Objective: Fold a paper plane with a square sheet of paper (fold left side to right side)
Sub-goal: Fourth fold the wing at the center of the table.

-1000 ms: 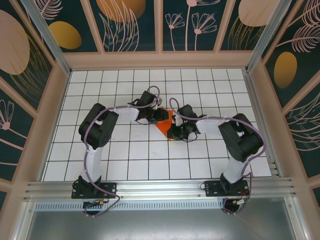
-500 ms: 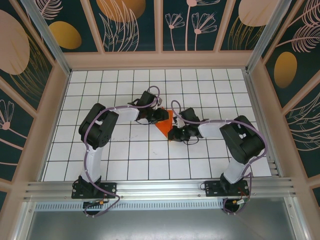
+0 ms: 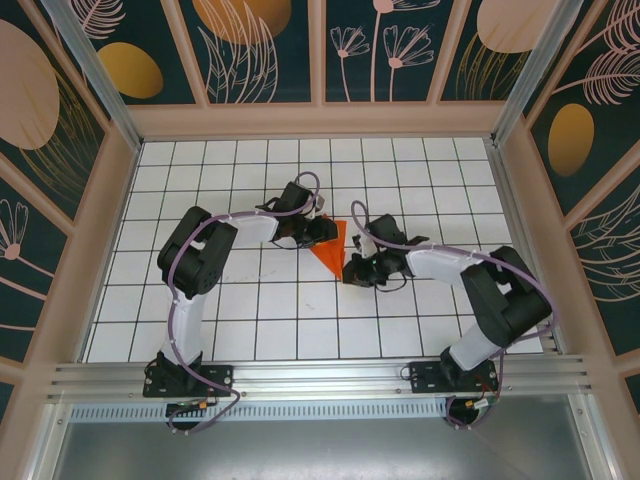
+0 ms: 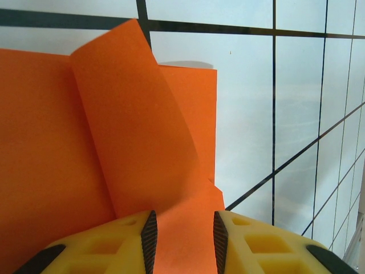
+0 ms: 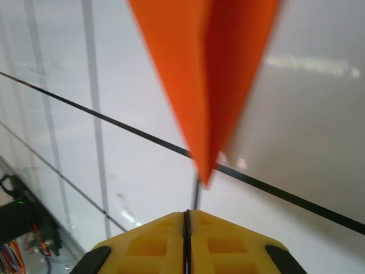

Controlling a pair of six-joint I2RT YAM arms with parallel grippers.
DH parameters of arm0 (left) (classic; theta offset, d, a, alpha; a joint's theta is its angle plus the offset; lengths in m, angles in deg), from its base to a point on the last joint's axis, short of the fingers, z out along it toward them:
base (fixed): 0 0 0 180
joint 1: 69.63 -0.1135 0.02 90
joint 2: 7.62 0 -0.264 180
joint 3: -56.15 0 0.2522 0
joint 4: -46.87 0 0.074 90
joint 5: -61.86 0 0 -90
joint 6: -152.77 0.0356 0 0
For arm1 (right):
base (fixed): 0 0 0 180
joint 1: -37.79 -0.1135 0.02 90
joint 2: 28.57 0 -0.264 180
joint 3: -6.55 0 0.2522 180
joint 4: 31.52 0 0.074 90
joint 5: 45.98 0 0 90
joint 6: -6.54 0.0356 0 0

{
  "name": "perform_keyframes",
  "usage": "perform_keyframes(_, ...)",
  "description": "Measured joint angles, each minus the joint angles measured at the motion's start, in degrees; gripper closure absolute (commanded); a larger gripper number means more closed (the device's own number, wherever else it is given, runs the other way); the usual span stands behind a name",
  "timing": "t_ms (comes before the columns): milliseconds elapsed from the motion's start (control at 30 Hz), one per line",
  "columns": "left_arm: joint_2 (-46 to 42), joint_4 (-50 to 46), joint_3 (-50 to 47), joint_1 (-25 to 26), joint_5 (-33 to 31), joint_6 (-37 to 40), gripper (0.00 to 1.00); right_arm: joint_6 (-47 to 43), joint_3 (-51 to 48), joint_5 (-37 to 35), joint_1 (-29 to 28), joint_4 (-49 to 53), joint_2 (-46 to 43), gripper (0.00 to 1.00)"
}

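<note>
The orange paper (image 3: 330, 247) lies near the middle of the white gridded counter (image 3: 250, 300), between the two arms, and from overhead it reads as a folded wedge that narrows to a point toward the near side. The left claw (image 3: 320, 232) sits at the paper's far left edge, and the right claw (image 3: 348, 270) is low over the counter just beside the pointed end, on its right. In the left wrist view the left claw (image 4: 182, 234) has its yellow fingers (image 4: 149, 240) apart, with orange paper (image 4: 57, 142) showing in the gap between the dark pads. The paper is thin and the gap is wide, so the pads are not pinching it; they may be bearing down on the sheet, but the angle does not settle that. Ahead of those fingers a flap (image 4: 137, 125) curls up off the flat layer and leans to the left, its upper corner reaching a black grid line (image 4: 228, 27), while the flat part beneath ends in a straight right edge against the bare counter (image 4: 245, 85). In the right wrist view the right claw (image 5: 186, 220) is closed, its fingers meeting along a thin seam with nothing between them. The paper's tip (image 5: 202, 171) hangs just ahead of the fingertips, apart from them, and two layers meet along a crease running up from that tip.
</note>
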Motion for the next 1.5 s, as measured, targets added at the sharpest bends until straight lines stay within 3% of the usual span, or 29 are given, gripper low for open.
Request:
perform_keyframes(167, 0.0, 0.0, 0.0, 0.0, 0.0, 0.0, 0.65, 0.0, 4.4, 0.1, 0.3, -1.0, -0.3, 0.89)
perform_keyframes(600, 0.0, -0.1, 0.1, 0.0, 0.0, 0.0, 0.64, 0.0, 5.6, -2.4, 0.3, -2.1, 10.3, 0.9)
perform_keyframes(1100, -0.4, -3.3, 1.6, 0.1, -0.5, 0.4, 0.6, -0.4, 3.8, -3.0, 0.2, -3.7, 11.1, 0.9)
perform_keyframes(1500, -12.6, -4.1, -4.3, 1.0, -1.2, 0.2, 0.66, -0.5, 3.8, -3.6, 0.1, -3.7, 11.1, 0.91)
